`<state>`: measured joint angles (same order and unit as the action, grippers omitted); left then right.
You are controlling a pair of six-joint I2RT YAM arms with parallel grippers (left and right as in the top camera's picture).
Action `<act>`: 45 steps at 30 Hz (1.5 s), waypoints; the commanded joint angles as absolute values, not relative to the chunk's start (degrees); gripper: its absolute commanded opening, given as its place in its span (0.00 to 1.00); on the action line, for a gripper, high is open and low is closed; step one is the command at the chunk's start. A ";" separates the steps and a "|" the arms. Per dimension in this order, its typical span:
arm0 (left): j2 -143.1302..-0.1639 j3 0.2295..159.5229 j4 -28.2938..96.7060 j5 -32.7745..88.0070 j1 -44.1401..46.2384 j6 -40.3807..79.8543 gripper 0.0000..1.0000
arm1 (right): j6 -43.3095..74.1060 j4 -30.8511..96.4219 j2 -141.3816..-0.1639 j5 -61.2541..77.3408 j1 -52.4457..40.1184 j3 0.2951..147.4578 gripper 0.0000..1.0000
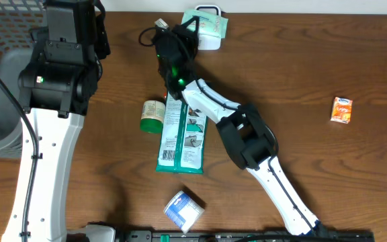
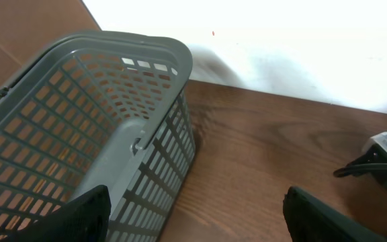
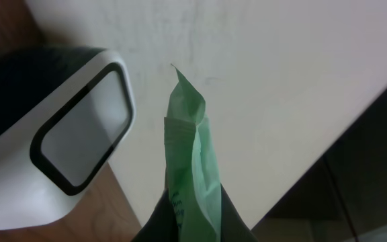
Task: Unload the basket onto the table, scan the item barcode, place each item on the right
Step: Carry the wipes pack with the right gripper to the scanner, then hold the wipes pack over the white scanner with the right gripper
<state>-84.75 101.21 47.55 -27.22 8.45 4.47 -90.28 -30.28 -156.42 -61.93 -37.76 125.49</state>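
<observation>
**Green packet held up at the scanner on the far side of the bench**

Nearest the robot's base, a small blue-and-white box (image 1: pixel 183 210) lies tilted on the brown bench (image 1: pixel 314 67). Beyond it a long green wipes pack (image 1: pixel 180 138) lies flat, with a small green-lidded jar (image 1: pixel 152 115) on its side just beside the pack's left edge. Well apart to the right sits a little orange carton (image 1: pixel 341 109).

The right arm reaches from the near edge across the upper right corner of the wipes pack toward the far edge. There the right hand (image 1: pixel 192 31) is clamped tight on a thin green packet (image 3: pixel 192 154) — in the wrist view the packet rises from between the dark fingers, its crimped top edge pointing up against a pale wall (image 3: pixel 281 67). The scanner (image 3: pixel 72 144), white with a dark-framed window, stands just to the packet's left in that view. From overhead the packet lies over the scanner at the far edge, and whether the two touch cannot be told.

At the far left, the left hand (image 2: pixel 193 218) hangs above the bench beside a grey slotted basket (image 2: pixel 79 128) — its fingers (image 2: pixel 79 215) are spread wide and hold nothing. A dark cable (image 2: pixel 365 165) shows at the right edge of its view.
</observation>
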 commanded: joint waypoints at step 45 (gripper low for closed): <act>-84.97 101.32 47.55 -27.92 8.36 4.36 0.83 | -81.28 -19.77 -156.68 -44.10 -35.44 125.95 0.01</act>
